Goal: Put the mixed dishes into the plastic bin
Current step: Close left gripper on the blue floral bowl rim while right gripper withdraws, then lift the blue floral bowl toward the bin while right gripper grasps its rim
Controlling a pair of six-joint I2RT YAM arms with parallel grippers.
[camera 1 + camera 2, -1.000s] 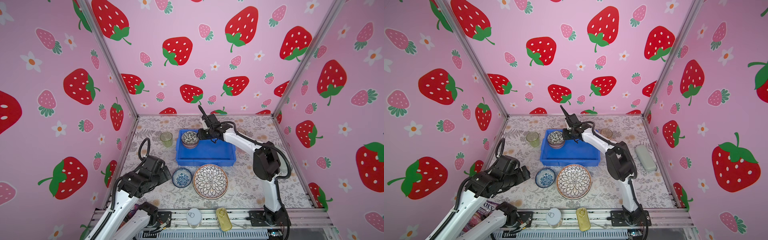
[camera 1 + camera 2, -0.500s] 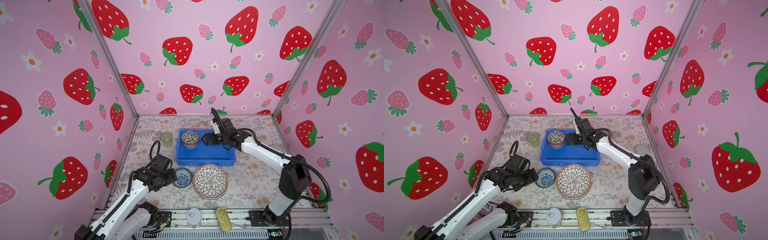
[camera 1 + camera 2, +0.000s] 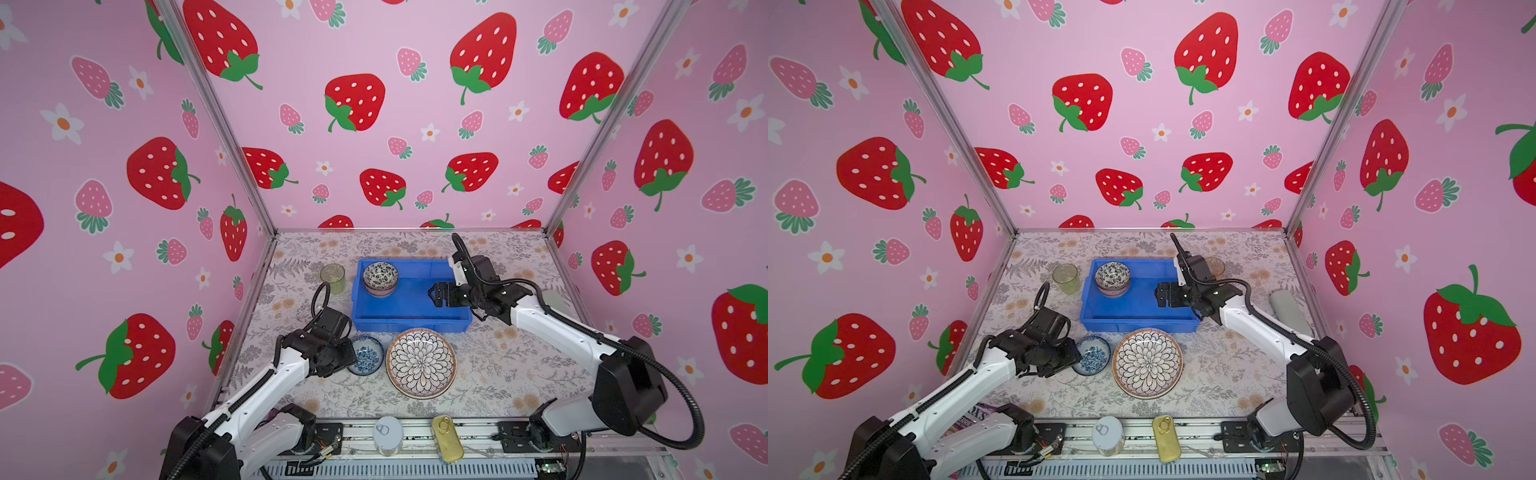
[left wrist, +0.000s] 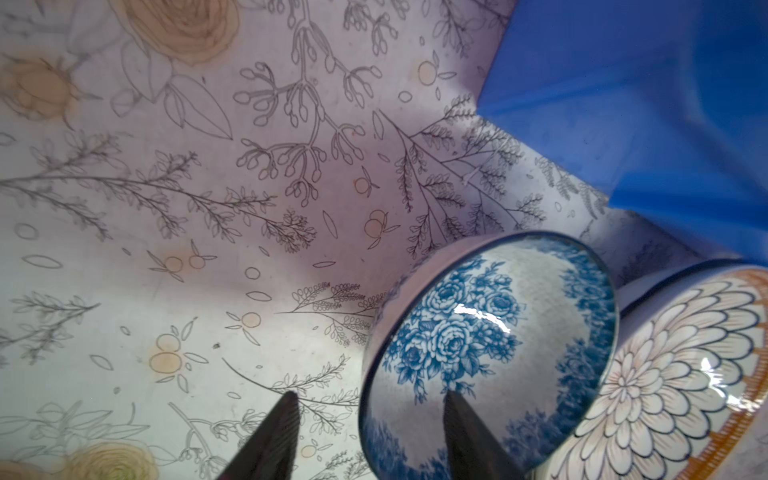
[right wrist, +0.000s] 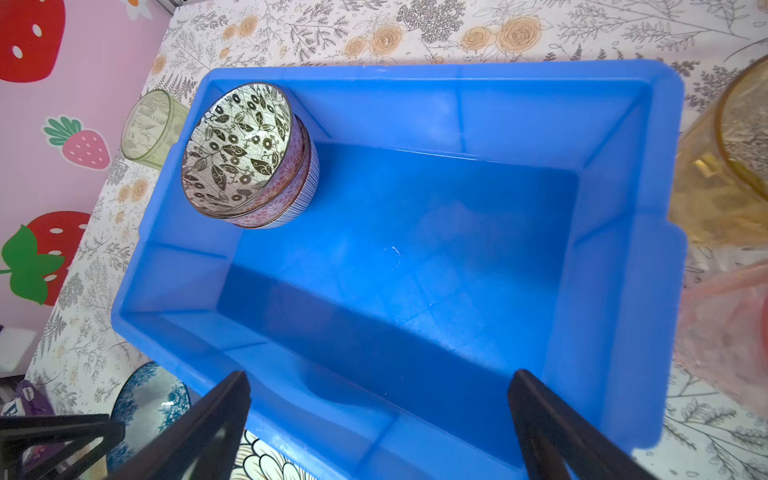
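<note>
Half-open left fingers (image 4: 278,440) straddle the rim of the blue-speckled bowl (image 4: 478,340), not gripping; right fingers (image 5: 208,424) gape empty over the bin (image 5: 519,120).

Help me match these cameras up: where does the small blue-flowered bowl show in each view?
In a top view: blue-flowered bowl left of the petal plate, in front of the blue bin.
In a top view: the bowl in the same spot.
Left wrist: close up, beside the plate.
Right wrist: partly seen past the bin's corner.
Shared landmark: the blue bin.
</note>
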